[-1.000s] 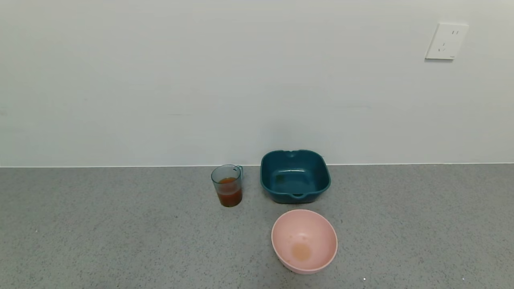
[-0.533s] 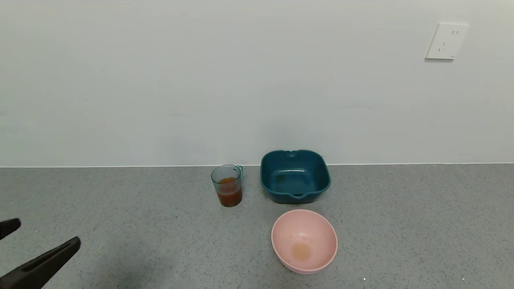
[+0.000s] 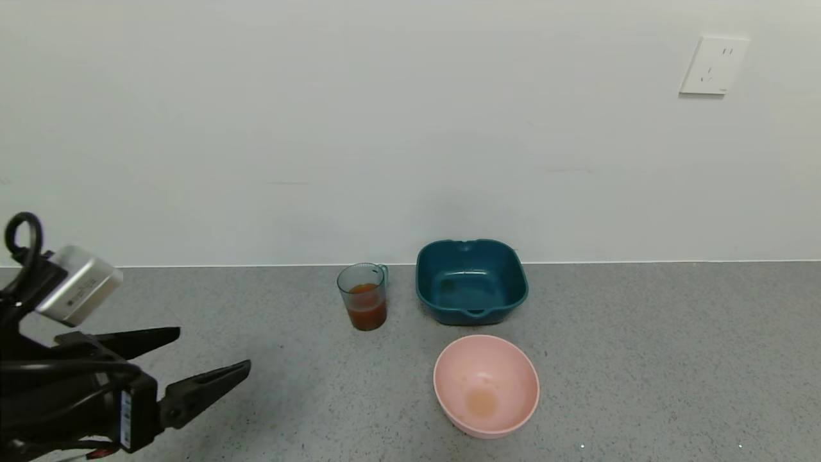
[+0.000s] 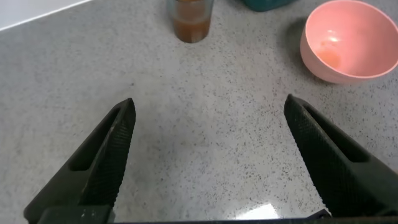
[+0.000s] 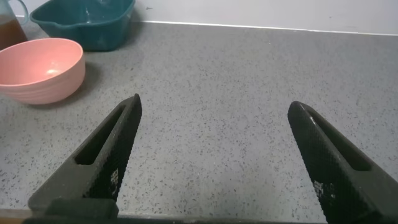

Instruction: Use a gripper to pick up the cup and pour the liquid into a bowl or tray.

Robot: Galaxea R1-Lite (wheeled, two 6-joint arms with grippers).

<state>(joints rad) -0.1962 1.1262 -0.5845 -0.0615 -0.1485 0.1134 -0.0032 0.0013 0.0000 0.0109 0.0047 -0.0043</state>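
The translucent blue-grey cup [image 3: 363, 294] stands upright on the grey counter near the back wall, about half full of orange-red liquid [image 3: 366, 310]. The pale pink bowl [image 3: 485, 385] sits in front and to the right of it, with a thin orange residue at its bottom. My left gripper [image 3: 211, 350] is open and empty at the left, well short of the cup. The left wrist view shows the cup [image 4: 190, 18] and pink bowl [image 4: 349, 40] beyond its spread fingers [image 4: 112, 146]. My right gripper [image 5: 214, 107] is open and empty, out of the head view; its wrist view shows the pink bowl [image 5: 38, 68].
A dark teal square basin [image 3: 471, 280] stands right of the cup, against the wall, just behind the pink bowl. A white wall socket [image 3: 712, 65] is at upper right. Bare grey counter [image 3: 641, 359] lies to the right and between my left gripper and the cup.
My left arm has come into the head view from the lower left and moved right and forward toward the cup, fingers open. The cup, bowl and basin have not moved.
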